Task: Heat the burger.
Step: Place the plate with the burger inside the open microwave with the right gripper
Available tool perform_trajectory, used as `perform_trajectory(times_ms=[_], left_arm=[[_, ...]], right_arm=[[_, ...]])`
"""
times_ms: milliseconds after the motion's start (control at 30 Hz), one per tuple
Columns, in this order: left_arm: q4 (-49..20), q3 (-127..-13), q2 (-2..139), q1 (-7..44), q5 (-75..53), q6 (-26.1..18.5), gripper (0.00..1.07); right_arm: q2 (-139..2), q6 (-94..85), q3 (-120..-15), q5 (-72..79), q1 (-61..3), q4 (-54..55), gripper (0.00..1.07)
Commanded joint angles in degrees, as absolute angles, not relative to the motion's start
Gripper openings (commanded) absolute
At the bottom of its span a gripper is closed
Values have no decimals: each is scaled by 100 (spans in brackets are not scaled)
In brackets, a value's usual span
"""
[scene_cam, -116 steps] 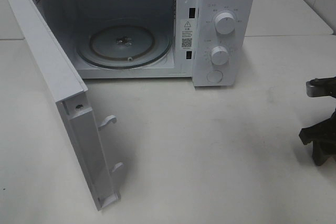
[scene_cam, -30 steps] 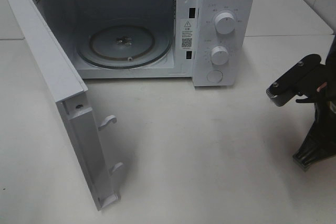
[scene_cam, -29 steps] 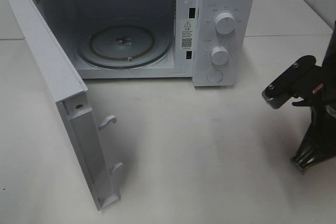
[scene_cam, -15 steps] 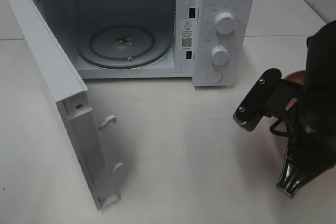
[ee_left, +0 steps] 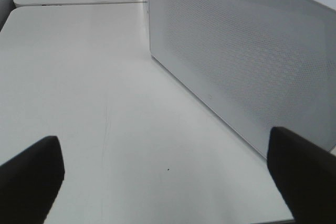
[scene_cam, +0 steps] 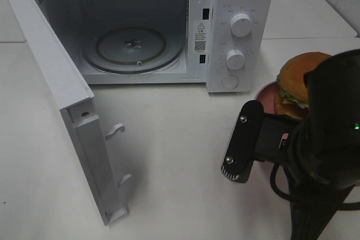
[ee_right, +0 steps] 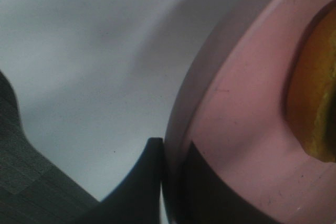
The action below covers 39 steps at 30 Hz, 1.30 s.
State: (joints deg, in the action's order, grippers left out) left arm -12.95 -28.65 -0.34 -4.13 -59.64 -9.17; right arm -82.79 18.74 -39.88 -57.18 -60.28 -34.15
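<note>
Now the burger (scene_cam: 298, 80) sat on a pink plate (scene_cam: 263, 91) just right of the microwave (scene_cam: 242, 4), near its front. The right gripper (ee_right: 170, 177) pinched the plate's rim. The left gripper (ee_left: 165, 174) stood wide apart, empty, beside the microwave.

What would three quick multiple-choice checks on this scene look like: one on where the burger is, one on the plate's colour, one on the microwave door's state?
1. Where is the burger?
A. On a plate to the right of the microwave
B. On the turntable
C. On the microwave's roof

2. What colour is the plate?
A. Blue
B. White
C. Pink

3. How is the microwave's door?
A. Shut
B. Swung wide open
C. Taken off

Answers:
1 A: the burger sits outside the microwave, to its right.
2 C: the plate's rim reads pink in the high and right wrist views.
3 B: the door stands out to the left, hinged, with the inside exposed.
</note>
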Motion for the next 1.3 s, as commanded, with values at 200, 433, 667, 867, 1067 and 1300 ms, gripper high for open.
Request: perform_trajectory(times_ms=[200, 433, 667, 867, 1067, 1300], left_arm=[[-1324, -2853, -138, -407, -5953, -900, 100], [-1324, -2853, -138, -407, -5953, -900, 100], [-1324, -2853, -138, -407, -5953, -900, 100], [-1324, -2853, -138, -407, -5953, -900, 100], [-1324, -2853, -138, -407, -5953, -900, 100], [-1324, -2853, -138, -407, -5953, -900, 100]], right_arm=[[-8199, 1335, -4022, -5913, -6492, -3736, 0], [-8199, 991, -4022, -5879, -6641, -4005, 0], [-8199, 613, -4022, -5793, -6641, -4269, 0], [-8199, 218, -4022, -5466, -6641, -4332, 0], [-8199, -218, -4022, -5122, -6641, -4343, 0], [-8199, -630, -4022, -4824, -6641, -4354, 1]])
